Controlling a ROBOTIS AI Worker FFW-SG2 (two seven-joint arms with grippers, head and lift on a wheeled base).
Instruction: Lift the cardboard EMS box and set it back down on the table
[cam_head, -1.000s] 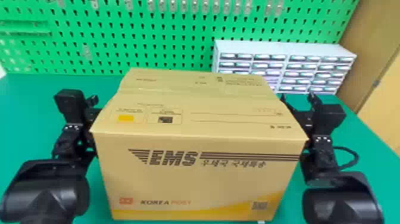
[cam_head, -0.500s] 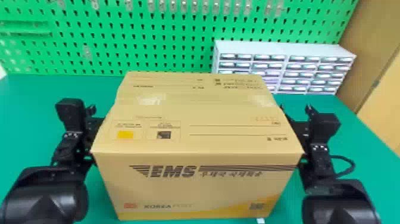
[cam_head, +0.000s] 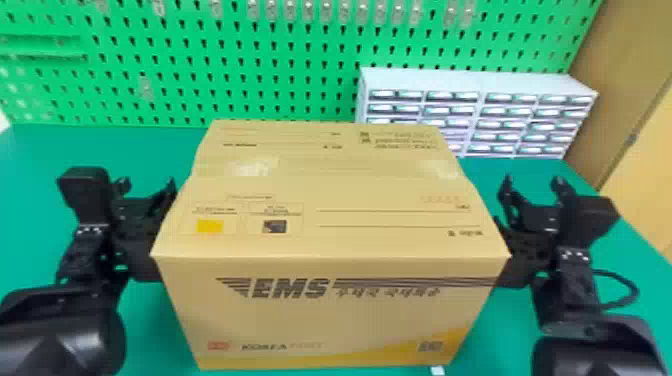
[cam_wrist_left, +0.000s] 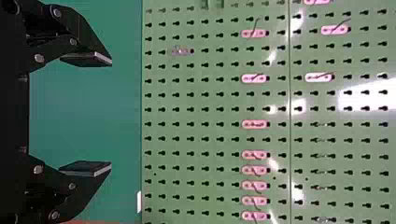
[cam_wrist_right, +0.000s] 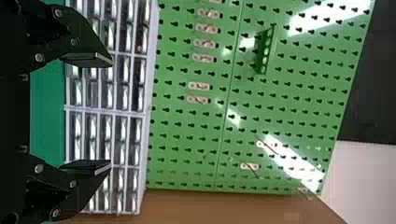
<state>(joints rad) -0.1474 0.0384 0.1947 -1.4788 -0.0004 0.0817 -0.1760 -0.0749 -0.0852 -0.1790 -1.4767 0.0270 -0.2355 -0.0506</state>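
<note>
The cardboard EMS box stands upright between the two arms, its lettered side facing me and its base resting on the green table. My left gripper is by the box's left side, partly hidden behind its edge. Beyond the right side, my right gripper points forward, its fingers a little away from the cardboard. Whether either arm's body still touches the box I cannot tell. In the wrist views the left gripper and the right gripper are both open, with nothing between their fingers.
Behind the table rises a green pegboard. A white rack of small drawers stands at the back right, beyond my right gripper. A small white piece lies by the box's lower front right corner.
The box's front top edge has come down and its top looks more level, mostly between the two earlier frames. Both arms have moved outward from the sides, the right one more clearly.
</note>
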